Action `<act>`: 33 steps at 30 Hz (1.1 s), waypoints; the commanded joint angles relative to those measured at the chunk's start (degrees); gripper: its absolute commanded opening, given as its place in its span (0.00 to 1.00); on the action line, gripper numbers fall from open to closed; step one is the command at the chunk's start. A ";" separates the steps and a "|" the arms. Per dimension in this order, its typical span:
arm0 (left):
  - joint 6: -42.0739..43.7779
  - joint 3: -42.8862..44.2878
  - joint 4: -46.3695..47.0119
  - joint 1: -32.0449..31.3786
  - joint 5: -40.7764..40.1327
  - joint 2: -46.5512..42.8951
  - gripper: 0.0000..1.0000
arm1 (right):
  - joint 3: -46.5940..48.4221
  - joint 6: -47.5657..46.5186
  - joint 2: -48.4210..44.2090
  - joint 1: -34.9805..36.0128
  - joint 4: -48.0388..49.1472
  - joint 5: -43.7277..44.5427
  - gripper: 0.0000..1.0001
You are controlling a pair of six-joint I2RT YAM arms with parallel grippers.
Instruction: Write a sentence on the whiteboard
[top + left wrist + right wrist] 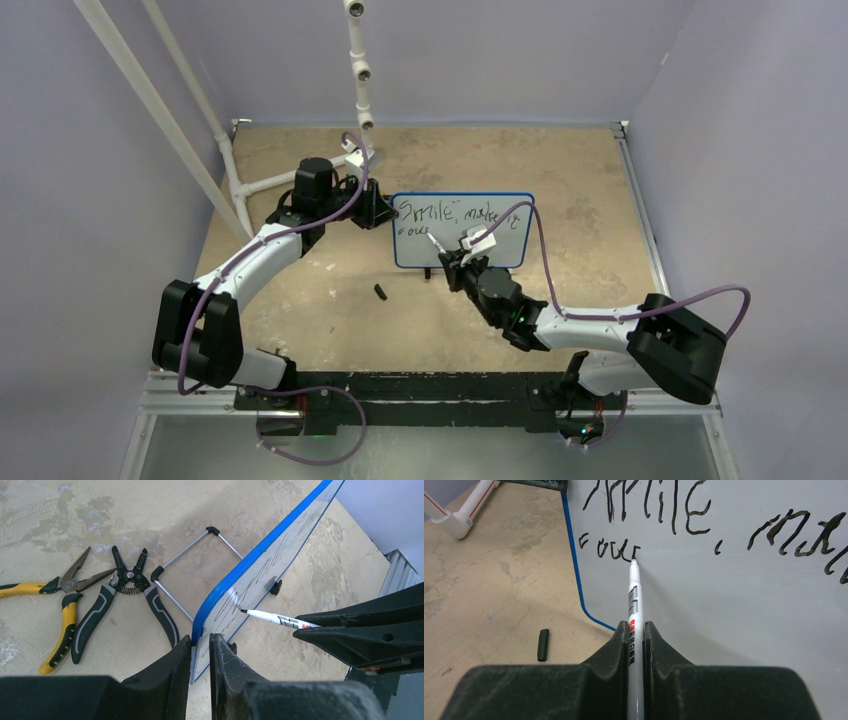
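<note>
1. Whiteboard (505, 252): blue-framed, standing upright on the desk (330, 320) near its middle, writing face toward the arms. A small black foot (275, 586) shows under its lower edge.
2. Sentence (455, 213): black handwriting. The top line reads roughly "Smile, ma…". The second line (609, 547) is short and sits at the lower left; its letters are hard to read.
3. Left claw (200, 642): fingers part open around the board's left edge, one on each face.
4. Right claw (636, 630): fingers pinched around the barrel of a white marker (633, 605). The black tip appears to touch the board at the end of the second line.
5. Marker cap (380, 292): black, lying on the desk just in front of the board's lower-left corner.
6. Long-nose pliers (65, 583), yellow and black handles, and wire strippers (127, 577), black and grey handles: lying side by side on the desk behind the board.
7. Bent wire frame (190, 555) with black end caps: beside the strippers, possibly the board's prop.
</note>
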 commanded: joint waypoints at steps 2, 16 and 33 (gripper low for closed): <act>-0.70 -0.51 1.99 -0.71 1.58 -0.31 0.18 | 0.03 1.46 -0.89 -0.05 -1.93 0.28 0.00; -0.56 -0.53 1.95 -0.79 1.58 -0.31 0.18 | 0.77 0.25 -1.07 0.08 0.03 1.56 0.00; -0.48 -0.53 1.90 -0.79 1.41 -0.31 0.18 | 0.61 0.16 -2.66 0.08 1.59 5.44 0.00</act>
